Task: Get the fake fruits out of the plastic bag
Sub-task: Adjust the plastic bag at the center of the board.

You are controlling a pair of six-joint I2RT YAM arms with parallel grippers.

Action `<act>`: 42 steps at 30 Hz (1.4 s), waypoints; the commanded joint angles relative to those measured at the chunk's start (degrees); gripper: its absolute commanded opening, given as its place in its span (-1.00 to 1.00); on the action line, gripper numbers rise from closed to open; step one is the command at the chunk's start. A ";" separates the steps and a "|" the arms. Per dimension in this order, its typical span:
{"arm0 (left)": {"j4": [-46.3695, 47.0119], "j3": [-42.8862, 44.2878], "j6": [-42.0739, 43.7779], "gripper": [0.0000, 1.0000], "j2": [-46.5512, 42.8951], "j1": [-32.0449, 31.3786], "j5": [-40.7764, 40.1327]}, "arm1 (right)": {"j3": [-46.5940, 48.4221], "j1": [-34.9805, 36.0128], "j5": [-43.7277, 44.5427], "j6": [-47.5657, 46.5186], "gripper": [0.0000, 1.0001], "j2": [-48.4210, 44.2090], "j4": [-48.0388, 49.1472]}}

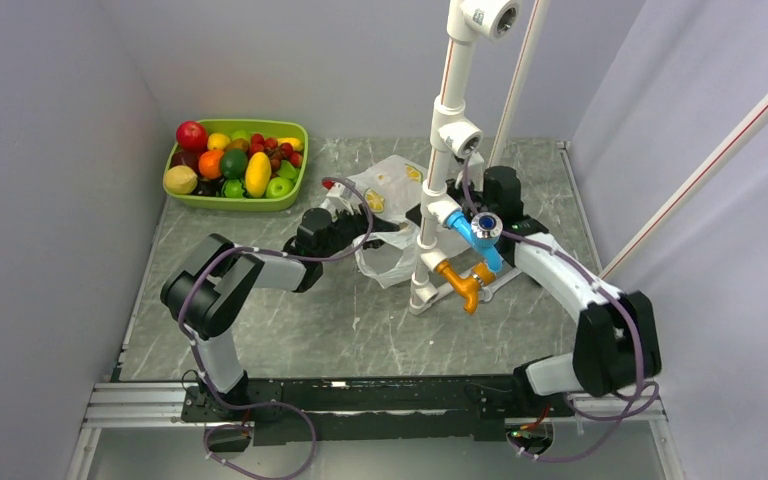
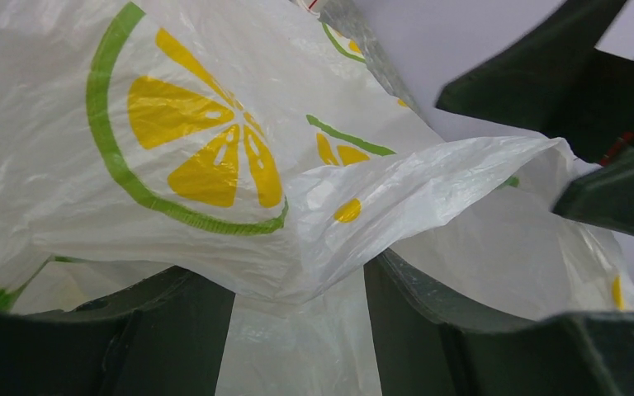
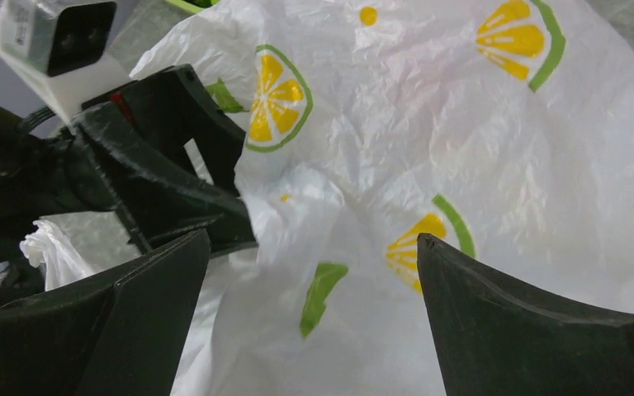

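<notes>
The plastic bag (image 1: 388, 185) lies crumpled at the table's middle, white with lemon-slice prints. It fills the left wrist view (image 2: 215, 124) and the right wrist view (image 3: 462, 148). No fruit shows inside it. My left gripper (image 1: 368, 228) reaches in from the left, fingers apart, with a fold of film draped over its tips (image 2: 299, 289). My right gripper (image 1: 415, 214) comes from the right, open over the bag (image 3: 314, 247), facing the left gripper (image 3: 206, 198). A red apple (image 1: 191, 134), a dull yellow lemon (image 1: 180, 180) and a long yellow fruit (image 1: 257, 173) lie in the tray.
The lime-green tray (image 1: 290, 195) stands at the back left with several other fruits. A white pipe stand (image 1: 442, 150) with blue and orange taps (image 1: 465, 280) rises just in front of the bag, between the arms. Grey walls close in on both sides.
</notes>
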 commanded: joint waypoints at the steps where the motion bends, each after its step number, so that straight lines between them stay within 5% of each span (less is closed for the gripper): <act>1: -1.18 2.57 0.95 0.23 -1.54 0.27 2.05 | 6.72 1.50 -4.37 -6.56 0.98 4.16 3.47; 5: -1.65 3.21 1.39 0.23 -1.32 0.41 1.63 | 8.22 1.86 -2.93 -6.57 0.92 6.81 0.18; 10: -3.74 4.58 2.35 0.23 -1.64 0.36 1.53 | 9.54 2.60 0.83 -7.94 0.40 9.49 -3.63; 18: -8.04 6.29 4.44 0.24 -3.04 0.42 1.12 | 3.81 4.15 6.65 -7.05 0.37 7.25 -2.38; 23: -9.32 6.93 5.08 0.24 -3.71 0.40 0.88 | 1.76 4.06 8.43 -6.57 0.01 6.54 0.39; 31: -9.35 7.67 4.50 0.24 -3.53 0.42 1.39 | 2.86 5.10 7.65 -6.85 0.62 9.00 2.17; 33: -9.14 7.68 4.32 0.24 -3.41 0.42 1.63 | 2.81 5.09 8.48 -6.35 0.43 9.82 3.06; 40: -8.35 2.44 4.83 0.24 -7.32 0.10 0.91 | 5.73 5.09 6.89 -0.46 -1.00 9.65 3.72; 42: -5.93 -1.83 4.62 0.26 -9.53 0.08 1.10 | 5.23 5.03 4.49 1.63 -1.00 8.06 4.70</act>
